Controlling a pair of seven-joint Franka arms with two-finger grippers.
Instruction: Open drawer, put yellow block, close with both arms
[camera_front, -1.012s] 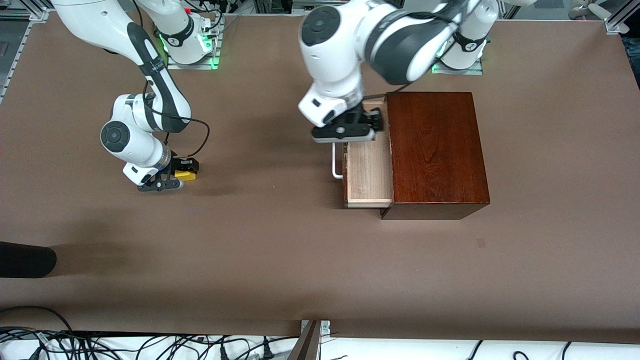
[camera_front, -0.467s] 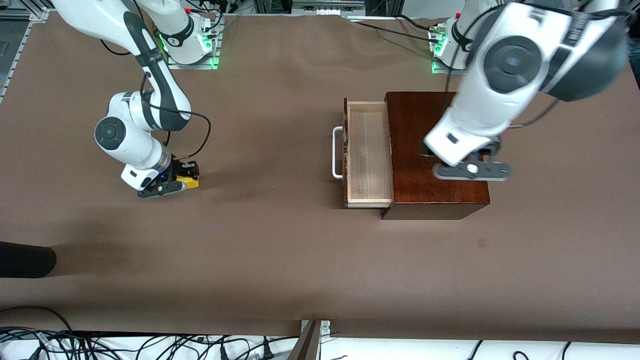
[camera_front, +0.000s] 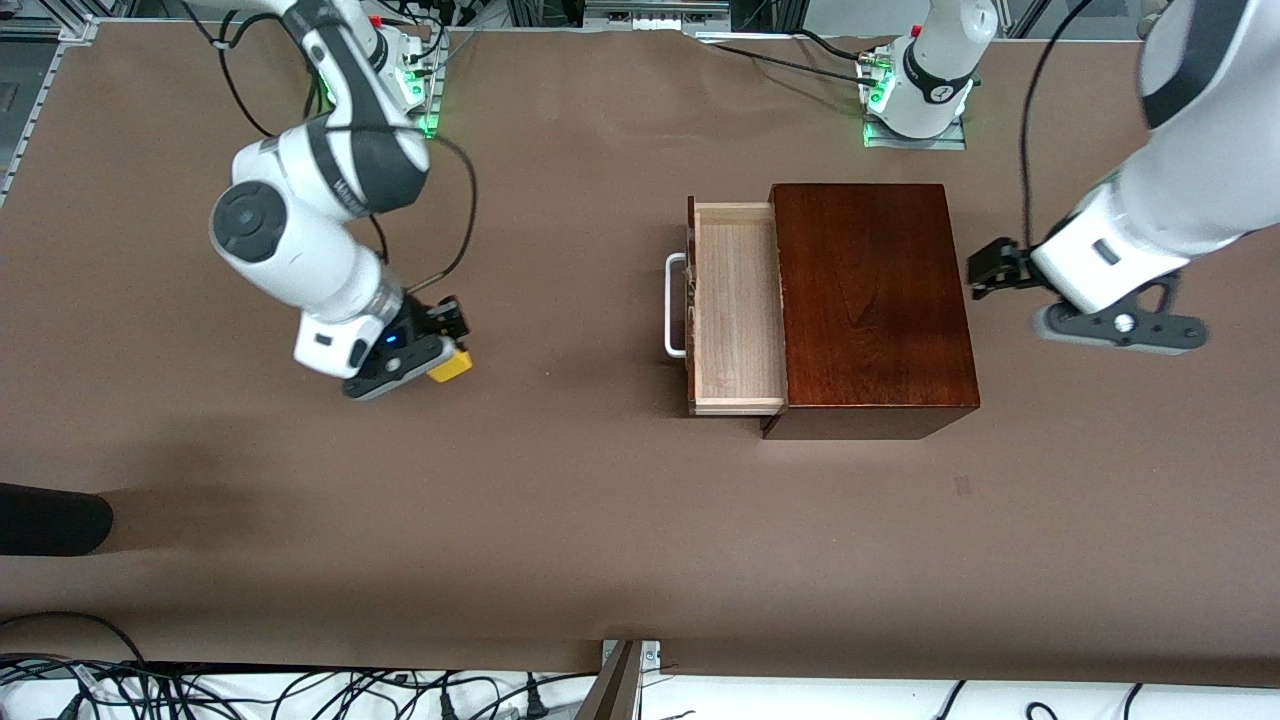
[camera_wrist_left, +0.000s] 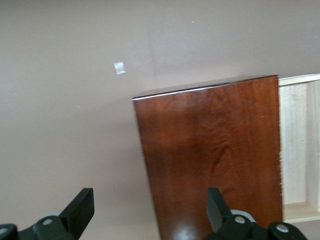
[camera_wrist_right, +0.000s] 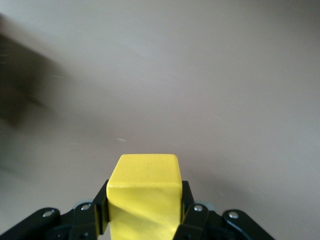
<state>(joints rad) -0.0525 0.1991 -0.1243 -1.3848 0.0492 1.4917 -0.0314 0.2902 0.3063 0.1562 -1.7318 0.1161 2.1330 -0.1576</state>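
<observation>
You have the drawer (camera_front: 738, 305) open and the yellow block (camera_front: 450, 364) clamped in the right gripper (camera_front: 425, 350) over the table (left gripper (camera_front: 1075, 300) spread empty beside the box), so placing and closing remain.

No readable text, labels or numbers
</observation>
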